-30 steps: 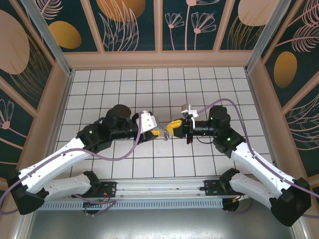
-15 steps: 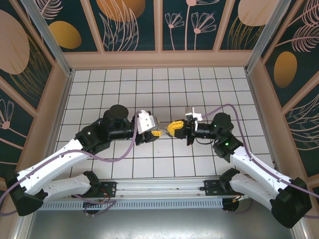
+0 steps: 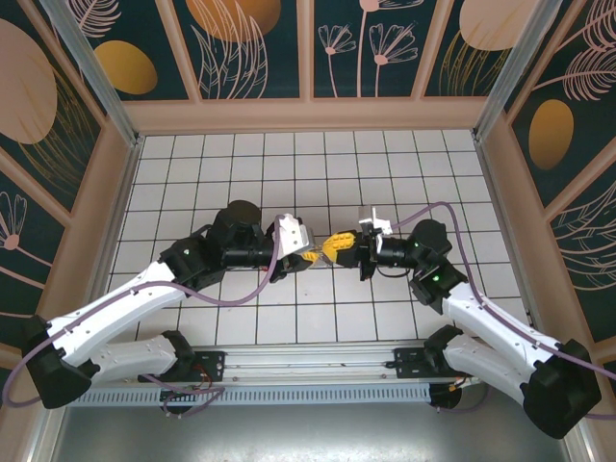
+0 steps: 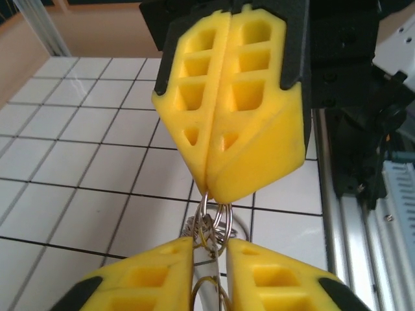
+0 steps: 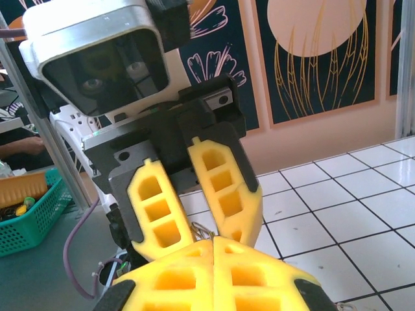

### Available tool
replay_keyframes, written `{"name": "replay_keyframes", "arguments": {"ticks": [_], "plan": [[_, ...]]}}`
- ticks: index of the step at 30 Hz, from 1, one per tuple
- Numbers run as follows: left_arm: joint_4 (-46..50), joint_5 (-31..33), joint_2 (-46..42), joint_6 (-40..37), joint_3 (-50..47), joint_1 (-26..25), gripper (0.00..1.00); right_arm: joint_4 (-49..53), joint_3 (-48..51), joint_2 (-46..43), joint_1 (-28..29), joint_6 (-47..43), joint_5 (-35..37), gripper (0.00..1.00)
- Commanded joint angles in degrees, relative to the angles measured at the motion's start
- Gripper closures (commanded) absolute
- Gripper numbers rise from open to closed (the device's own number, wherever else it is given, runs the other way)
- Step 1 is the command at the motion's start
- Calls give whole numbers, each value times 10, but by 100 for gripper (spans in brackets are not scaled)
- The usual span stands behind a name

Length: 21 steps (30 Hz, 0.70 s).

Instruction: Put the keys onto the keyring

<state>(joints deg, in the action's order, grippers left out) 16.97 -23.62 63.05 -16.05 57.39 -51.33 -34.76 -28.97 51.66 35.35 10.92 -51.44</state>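
Partly hidden — keyring (image 4: 211, 225) thin silvery overlapping rings.

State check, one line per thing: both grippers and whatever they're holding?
left gripper: closed to a narrow gap, keyring metal still loose between its fingertips.
right gripper: shut, pinching the keyring's rings at its tips.
keyring: held up, spanning the tips of both grippers.

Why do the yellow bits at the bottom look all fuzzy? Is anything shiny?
Left wrist view: the left gripper sits very close to the lens, so it looks soft, and the keyring glints silver between the yellow fingers. Right wrist view: the right gripper at the bottom is soft too. Top external view: evenly lit and sharp all over.
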Motion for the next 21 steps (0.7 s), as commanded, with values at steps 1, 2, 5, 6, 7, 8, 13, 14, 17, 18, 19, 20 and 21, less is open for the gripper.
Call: {"name": "replay_keyframes", "arguments": {"ticks": [1, 2, 5, 6, 7, 8, 13, 14, 17, 18, 19, 20, 21], "plan": [[-11, -13, 3, -3, 19, 1, 93, -49, 7, 5, 0, 6, -14, 100], [-11, -13, 2, -2, 19, 1, 95, -49, 8, 6, 0, 6, -15, 100], [-15, -11, 1, -2, 17, 2, 100, -51, 10, 6, 0, 7, -16, 100], [-15, -9, 0, -3, 16, 2, 100, -52, 11, 6, -1, 6, -16, 100], [-17, -8, -1, -2, 15, 1, 100, -52, 11, 6, 0, 6, -18, 100], [-18, -8, -2, -4, 14, 2, 100, -51, 12, 6, 0, 6, -19, 100], [-24, 5, -12, -3, 10, 2, 100, -20, 7, 1, 0, 0, -19, 100], [-25, 12, -13, -5, 9, 1, 100, -5, 3, -1, 0, -4, -15, 100], [-12, 40, -11, -13, 11, 1, 100, 55, -13, -7, 0, -17, 10, 84], [-5, 48, -10, -17, 12, 1, 100, 82, -23, -8, 0, -23, 16, 79], [1, 53, -8, -19, 13, 1, 100, 103, -33, -8, -1, -28, 22, 76], [7, 59, -7, -21, 14, 1, 100, 124, -43, -11, -1, -33, 29, 73], [13, 65, -7, -24, 15, 1, 100, 143, -53, -13, -2, -36, 36, 66]]}}
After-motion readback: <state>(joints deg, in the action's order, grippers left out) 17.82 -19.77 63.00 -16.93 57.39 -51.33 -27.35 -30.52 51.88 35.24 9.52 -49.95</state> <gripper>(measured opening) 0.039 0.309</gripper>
